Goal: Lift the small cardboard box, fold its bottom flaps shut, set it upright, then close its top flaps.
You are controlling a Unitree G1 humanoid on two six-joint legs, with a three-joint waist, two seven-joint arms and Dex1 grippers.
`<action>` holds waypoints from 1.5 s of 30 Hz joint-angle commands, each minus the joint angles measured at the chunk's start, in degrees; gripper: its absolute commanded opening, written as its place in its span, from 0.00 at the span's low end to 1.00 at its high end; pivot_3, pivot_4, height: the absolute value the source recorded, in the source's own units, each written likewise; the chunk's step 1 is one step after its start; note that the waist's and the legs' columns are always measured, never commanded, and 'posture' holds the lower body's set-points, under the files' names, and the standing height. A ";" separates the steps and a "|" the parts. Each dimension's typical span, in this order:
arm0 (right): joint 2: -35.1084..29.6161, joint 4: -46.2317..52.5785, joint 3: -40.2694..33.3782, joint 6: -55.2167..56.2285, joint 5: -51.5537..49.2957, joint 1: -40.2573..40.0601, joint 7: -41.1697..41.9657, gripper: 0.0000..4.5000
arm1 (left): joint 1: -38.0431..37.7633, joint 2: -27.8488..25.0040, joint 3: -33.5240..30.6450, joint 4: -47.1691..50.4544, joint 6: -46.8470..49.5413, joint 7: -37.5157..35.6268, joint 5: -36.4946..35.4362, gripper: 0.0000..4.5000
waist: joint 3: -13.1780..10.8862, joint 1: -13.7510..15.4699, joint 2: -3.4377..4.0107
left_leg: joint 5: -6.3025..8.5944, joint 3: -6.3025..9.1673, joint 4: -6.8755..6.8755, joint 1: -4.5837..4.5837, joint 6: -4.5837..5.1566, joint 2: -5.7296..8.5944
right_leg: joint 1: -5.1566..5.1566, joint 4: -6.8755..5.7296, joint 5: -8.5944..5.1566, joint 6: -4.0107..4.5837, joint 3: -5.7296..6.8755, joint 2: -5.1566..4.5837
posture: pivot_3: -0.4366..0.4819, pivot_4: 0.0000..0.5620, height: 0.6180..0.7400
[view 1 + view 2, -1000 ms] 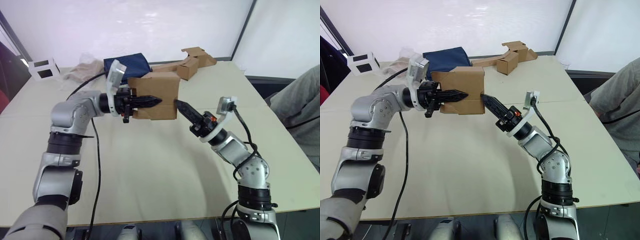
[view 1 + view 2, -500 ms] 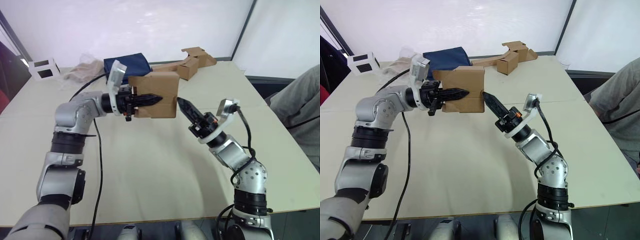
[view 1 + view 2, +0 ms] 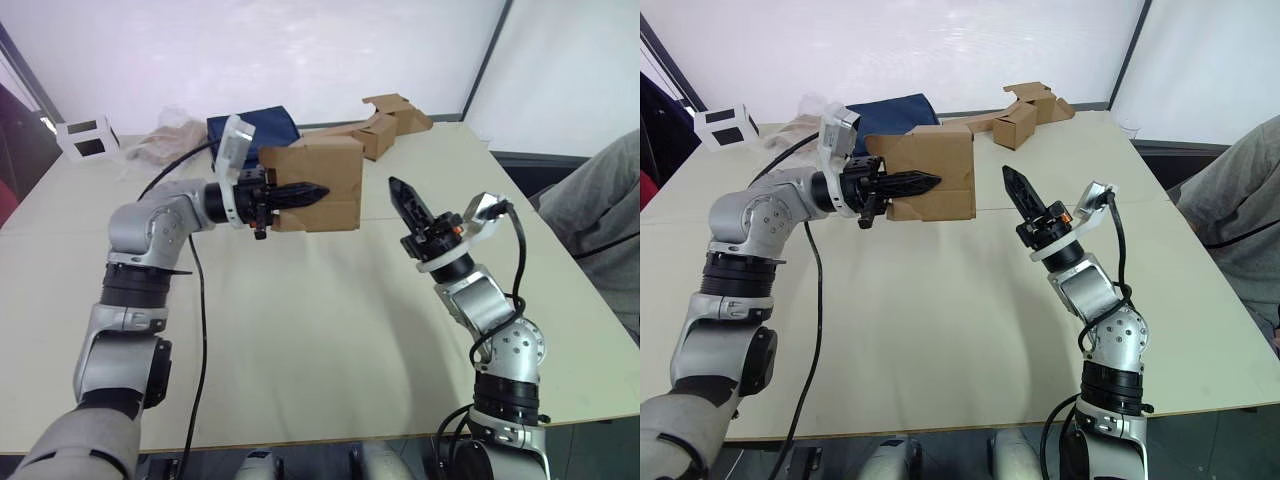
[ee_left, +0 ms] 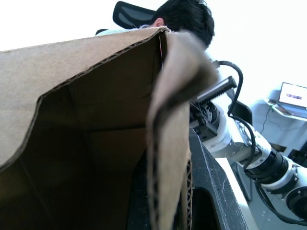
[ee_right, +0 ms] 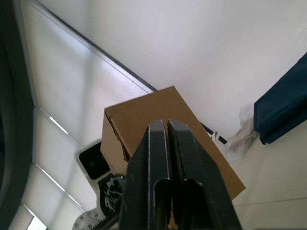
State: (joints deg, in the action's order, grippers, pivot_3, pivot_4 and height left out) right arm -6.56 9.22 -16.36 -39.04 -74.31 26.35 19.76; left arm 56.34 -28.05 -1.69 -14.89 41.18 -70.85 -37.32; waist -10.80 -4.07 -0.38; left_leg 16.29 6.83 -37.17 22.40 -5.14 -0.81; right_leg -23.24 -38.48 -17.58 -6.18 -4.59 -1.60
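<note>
- Left gripper [image 3: 318, 191] clamped on the box [image 3: 322, 180] wall — box held above the table [image 3: 300, 330].
- Right gripper [image 3: 397, 189] pinched together, beside the box — apart from it.

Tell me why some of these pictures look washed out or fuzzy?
In the left wrist view, the small cardboard box sits so near that its wall edge blurs, against a blown-out white background. In the right wrist view, bright wall panels glare behind the right gripper. In the left eye view, the back wall is overexposed, and the left gripper stands dark against the box.
</note>
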 commanded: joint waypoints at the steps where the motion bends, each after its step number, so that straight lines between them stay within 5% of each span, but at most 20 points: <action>1: -0.39 2.56 2.22 0.07 1.68 -0.26 1.60 0.00 | 0.72 -0.46 -1.98 1.64 -0.41 0.04 -1.18 0.00 | 0.00 0.01 0.00 | 0.00 0.00 0.00 0.00 0.00 0.00 | 0.00 0.00 0.00 0.00 0.00 0.00 | 0.48 0.27 1.00; 16: -3.87 4.13 3.67 -0.57 4.85 -1.36 3.63 0.00 | 1.41 -1.36 0.41 0.72 -1.78 0.49 2.44 0.00 | 0.00 0.05 0.00 | 0.00 0.00 0.00 0.00 0.00 0.00 | 0.00 0.00 0.00 0.00 0.00 0.00 | 0.48 0.27 1.00; 20: -19.42 7.98 3.50 -2.89 13.15 -7.10 10.11 0.00 | 5.49 -9.83 13.97 0.13 -9.33 -4.04 18.82 0.00 | -0.01 0.62 0.01 | 0.00 0.00 0.00 0.02 0.00 0.06 | 0.02 0.06 0.00 0.00 0.01 -0.03 | 0.48 0.27 1.00; 24: -33.67 13.88 9.86 -0.73 23.70 -11.61 20.35 0.00 | 11.61 -12.20 20.66 -3.76 -13.81 -11.97 24.60 0.00 | -0.02 0.68 0.01 | 0.02 -0.01 0.03 0.02 0.04 0.08 | 0.03 0.13 -0.01 -0.01 0.00 0.02 | 0.48 0.27 1.00; 28: -40.78 15.98 11.80 2.96 30.97 -14.04 25.98 0.00 | 16.55 -14.42 30.41 -3.57 -13.24 -20.47 32.73 0.00 | -0.03 0.27 0.00 | 0.05 -0.02 0.03 0.01 0.09 0.06 | 0.06 0.15 -0.02 -0.02 -0.02 0.05 | 0.48 0.27 1.00; 33: -41.51 18.71 14.34 5.34 36.99 -15.83 26.22 0.00 | 19.13 -15.07 40.19 -2.86 -15.68 -21.65 34.50 0.00 | -0.04 0.17 -0.03 | 0.07 -0.02 0.03 0.00 0.13 0.03 | 0.06 0.14 -0.02 -0.02 -0.04 0.06 | 0.48 0.27 1.00; 41: -37.44 19.45 16.07 8.58 42.76 -21.15 23.72 0.00 | 18.37 -10.88 45.27 -2.88 -16.22 -21.65 35.21 0.00 | -0.07 1.33 -0.09 | 0.07 -0.01 -0.07 0.05 0.13 0.04 | 0.08 0.14 -0.02 -0.02 -0.02 0.02 | 0.48 0.27 1.00; 45: -35.76 19.33 16.02 9.01 43.74 -21.79 23.41 0.00 | 19.82 -10.51 45.81 -2.56 -17.09 -21.65 33.00 0.26 | -0.07 1.40 -0.09 | 0.07 -0.01 -0.08 0.03 0.13 0.04 | 0.08 0.11 -0.02 -0.02 -0.03 0.03 | 0.48 0.27 1.00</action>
State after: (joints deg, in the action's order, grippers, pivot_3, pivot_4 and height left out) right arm -42.67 27.24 0.31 -31.46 -30.89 4.51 43.21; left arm 73.78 -37.56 44.29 -18.92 24.75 -92.29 -2.65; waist -10.87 -2.67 -0.47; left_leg 16.36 6.82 -37.25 22.43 -5.01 -0.77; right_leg -23.16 -38.37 -17.60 -6.20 -4.62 -1.57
